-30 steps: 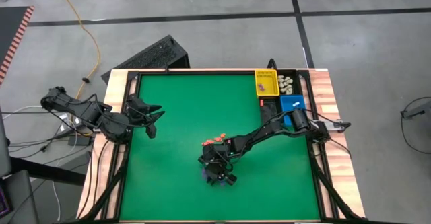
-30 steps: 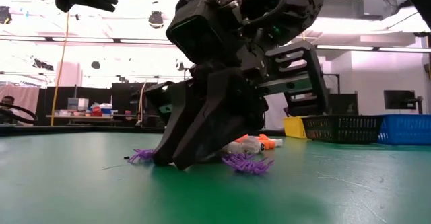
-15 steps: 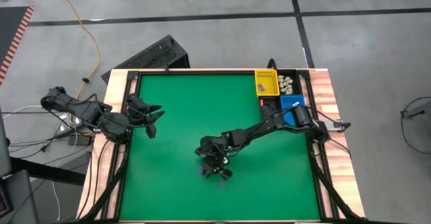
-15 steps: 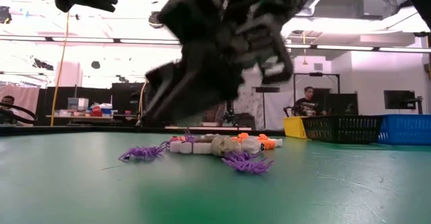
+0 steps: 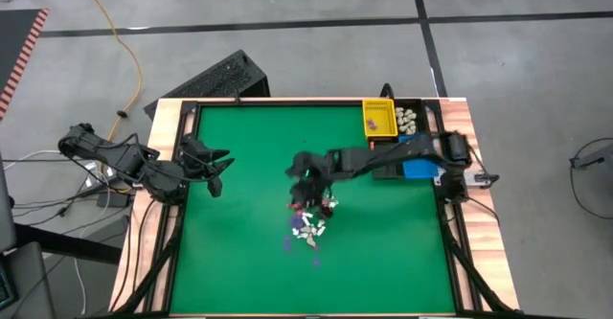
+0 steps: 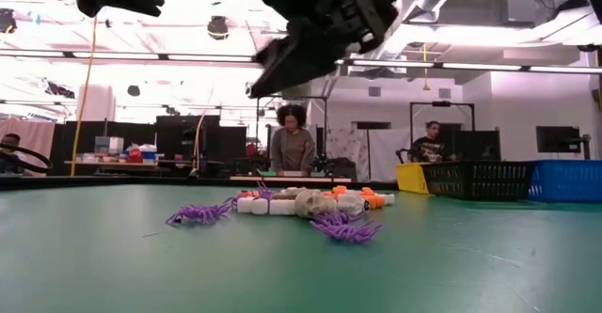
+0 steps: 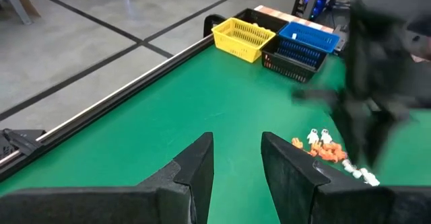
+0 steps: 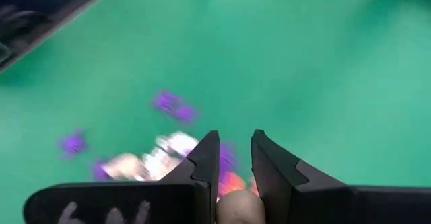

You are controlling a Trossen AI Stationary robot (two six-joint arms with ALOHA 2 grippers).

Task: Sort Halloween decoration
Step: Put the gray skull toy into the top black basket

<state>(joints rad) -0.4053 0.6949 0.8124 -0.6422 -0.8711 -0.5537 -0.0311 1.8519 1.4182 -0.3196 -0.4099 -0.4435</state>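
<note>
High view: the green mat (image 5: 239,252) lies inside a dark rail, with wide bare room left of and below the trinkets (image 5: 306,228), which sit in a loose heap near the middle. At the far right corner stand the yellow bin (image 5: 378,118), a black bin (image 5: 408,120) holding pale pieces, and the blue bin (image 5: 420,170), partly under the right arm. The left claw (image 5: 213,166) waits by the left rail, fingers slightly apart and holding nothing, as its wrist view shows (image 7: 236,160).

The right claw (image 5: 308,187) hangs above the mat just past the heap's far edge. In its wrist view the fingers (image 8: 205,160) stand narrowly apart around a small pale piece (image 8: 232,204); what that piece is cannot be told. Low view shows this claw (image 6: 282,64) well clear of the trinkets (image 6: 301,205), purple spiders at the near edge, white and orange behind.

A second ago it was down among the heap; it has since risen and swung toward the bins
</note>
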